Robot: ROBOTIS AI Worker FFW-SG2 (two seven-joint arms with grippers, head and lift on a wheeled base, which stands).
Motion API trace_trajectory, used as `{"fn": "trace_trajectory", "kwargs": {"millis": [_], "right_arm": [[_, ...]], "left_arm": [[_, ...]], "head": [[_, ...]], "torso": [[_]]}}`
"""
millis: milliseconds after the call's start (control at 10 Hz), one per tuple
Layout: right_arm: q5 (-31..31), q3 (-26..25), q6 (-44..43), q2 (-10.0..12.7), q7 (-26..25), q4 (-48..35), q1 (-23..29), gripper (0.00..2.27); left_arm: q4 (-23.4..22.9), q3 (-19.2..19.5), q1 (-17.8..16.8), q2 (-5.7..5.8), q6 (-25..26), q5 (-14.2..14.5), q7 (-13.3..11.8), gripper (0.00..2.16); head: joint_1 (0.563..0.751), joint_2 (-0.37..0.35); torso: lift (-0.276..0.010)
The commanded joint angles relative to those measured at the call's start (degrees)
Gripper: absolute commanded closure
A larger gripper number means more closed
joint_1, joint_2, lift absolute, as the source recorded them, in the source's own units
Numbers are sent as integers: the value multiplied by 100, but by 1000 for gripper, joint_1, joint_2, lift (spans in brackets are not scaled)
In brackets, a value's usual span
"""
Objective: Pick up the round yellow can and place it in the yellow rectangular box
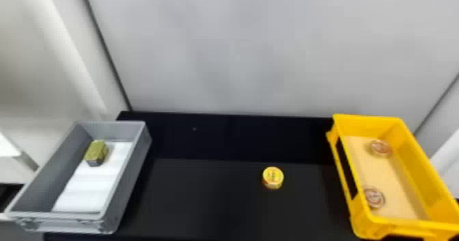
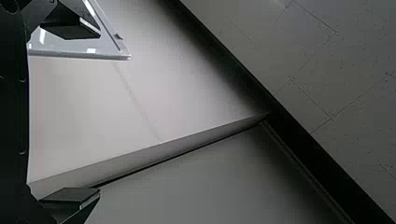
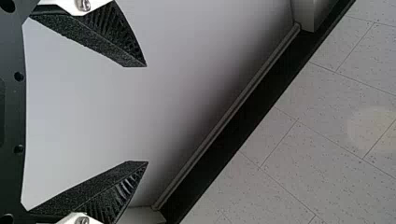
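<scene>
Can sits on black bench, just left of yellow box; we're at pick-up stage, both jaws, left and right, spread wide, nothing between. Next move calls for right jaws lowering over can.

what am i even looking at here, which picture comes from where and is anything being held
This is a robot with two arms, each ending in a claw with two flat black fingers. The head view looks forward and down at a dark table. The wrist views look past the left claw and the right claw. Both are open, with nothing between their fingers.

On the table, the round yellow can sits between a gray box on the robot's left and a yellow box on its right. The gray box holds a greenish block and a white lining; two round items lie in the yellow box.
</scene>
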Motion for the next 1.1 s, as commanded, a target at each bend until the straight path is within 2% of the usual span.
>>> {"fn": "trace_trajectory", "kwargs": {"millis": [0,500,600,800,1000], "right_arm": [[0,0,10,0,0,0,2,-2],[-17,0,27,0,-9,0,-7,-2],[-246,0,194,18,-71,0,-42,-2],[-1240,-237,1487,255,-159,-9,-227,-2],[-1811,-316,2911,545,-150,219,-446,-2]], "left_arm": [[0,-40,16,38,0,-5,36,90],[0,-49,-2,46,9,47,27,90],[0,-49,-2,46,9,47,27,90],[-18,-49,16,38,62,30,18,88],[-26,-58,7,55,88,30,1,87]], "head": [[694,54],[694,54],[694,54],[694,54],[694,54]], "torso": [[-3],[-3],[-3],[-3],[-3]]}}
